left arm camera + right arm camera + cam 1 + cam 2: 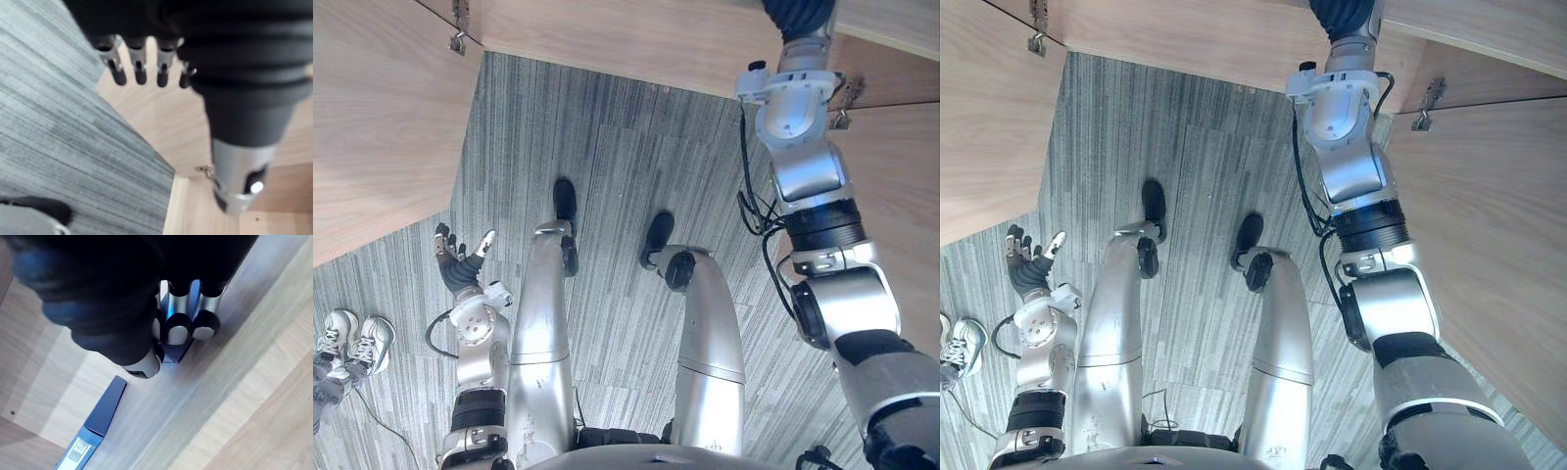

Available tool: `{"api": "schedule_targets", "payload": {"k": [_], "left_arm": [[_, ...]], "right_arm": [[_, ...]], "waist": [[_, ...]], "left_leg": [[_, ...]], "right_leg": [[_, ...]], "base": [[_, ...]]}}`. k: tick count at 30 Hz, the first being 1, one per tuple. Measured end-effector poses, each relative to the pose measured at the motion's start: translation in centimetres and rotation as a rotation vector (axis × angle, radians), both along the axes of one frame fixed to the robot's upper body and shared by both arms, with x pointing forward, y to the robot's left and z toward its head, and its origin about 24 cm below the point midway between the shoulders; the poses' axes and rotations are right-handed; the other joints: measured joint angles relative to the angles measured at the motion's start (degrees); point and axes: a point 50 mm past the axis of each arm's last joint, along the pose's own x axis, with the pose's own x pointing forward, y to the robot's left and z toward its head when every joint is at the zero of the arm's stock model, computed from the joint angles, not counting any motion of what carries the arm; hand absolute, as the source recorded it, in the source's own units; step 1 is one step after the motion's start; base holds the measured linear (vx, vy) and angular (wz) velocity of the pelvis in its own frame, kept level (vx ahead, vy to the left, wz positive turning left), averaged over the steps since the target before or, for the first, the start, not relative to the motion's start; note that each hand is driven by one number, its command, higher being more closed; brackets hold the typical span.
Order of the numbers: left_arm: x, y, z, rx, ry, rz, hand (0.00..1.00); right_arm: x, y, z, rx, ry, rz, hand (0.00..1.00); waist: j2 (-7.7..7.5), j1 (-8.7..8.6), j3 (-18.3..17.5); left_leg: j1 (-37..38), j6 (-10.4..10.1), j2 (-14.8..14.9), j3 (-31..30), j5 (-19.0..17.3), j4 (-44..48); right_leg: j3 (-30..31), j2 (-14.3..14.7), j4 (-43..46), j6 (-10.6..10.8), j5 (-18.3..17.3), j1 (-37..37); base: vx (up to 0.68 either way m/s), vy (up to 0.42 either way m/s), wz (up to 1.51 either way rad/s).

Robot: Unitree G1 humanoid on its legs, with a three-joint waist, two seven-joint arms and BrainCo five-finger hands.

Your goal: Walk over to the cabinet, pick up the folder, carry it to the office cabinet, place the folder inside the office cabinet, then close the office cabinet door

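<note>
Grey striped carpet floor [607, 147] ran below, with light wood cabinet [607, 39] panels boxing it in ahead and on both sides. A metal hinge [458, 39] sat at the top corner of the left panel [372, 127], and another hinge [842, 116] sat on the right panel.

Right arm [808, 166] reached up and forward to the cabinet at the top edge of the head views. In the wrist view, the right hand [178, 332] was inside against a pale wood shelf [54, 382]. Its fingers [206, 325] and thumb were curled round one end of the dark blue folder [100, 416]. A separate file box was seen edge-on, a thin strip apart from the hand, with a white label at its far end. The folder lay close against the wood, but I couldn't tell whether it was resting on the shelf or held just clear of it.

Left hand [458, 262] hung low beside the robot's left leg, over the carpet and well apart from the cabinet. Its fingers [139, 68] were straight and slightly spread, thumb out, holding nothing. Past them, the left wrist view showed carpet meeting a wood panel edge.

A person's white shoes [357, 343] were on the carpet at the far left, near the left hand's side.
</note>
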Motion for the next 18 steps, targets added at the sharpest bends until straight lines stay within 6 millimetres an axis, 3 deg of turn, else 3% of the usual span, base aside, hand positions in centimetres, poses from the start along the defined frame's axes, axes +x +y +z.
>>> {"api": "schedule_targets", "payload": {"k": [7, 18], "left_arm": [[0.0, 0.0, 0.1, -0.008, -0.017, -0.014, 0.0], [0.0, 0.1, 0.1, -0.04, -0.034, -0.01, 0.0]], "right_arm": [[0.7, -0.6, 2.8, 0.063, 0.021, 0.058, 1.0], [1.5, -1.9, 3.8, 0.199, 0.058, 0.109, 1.0]], "waist": [[0.02, 0.03, 0.0], [0.2, 0.01, -0.1]], "left_leg": [[-0.4, 0.0, 0.0, -0.2, 0.0, 0.1], [-0.2, -0.2, -1.2, -0.8, 1.1, -0.8]], "right_leg": [[-0.2, 0.0, 0.0, -0.1, 0.1, -0.2], [-1.0, -1.3, 0.7, -0.3, 0.0, 0.0]], "base": [[0.0, 0.0, 0.0], [0.0, 0.001, 0.06]]}}
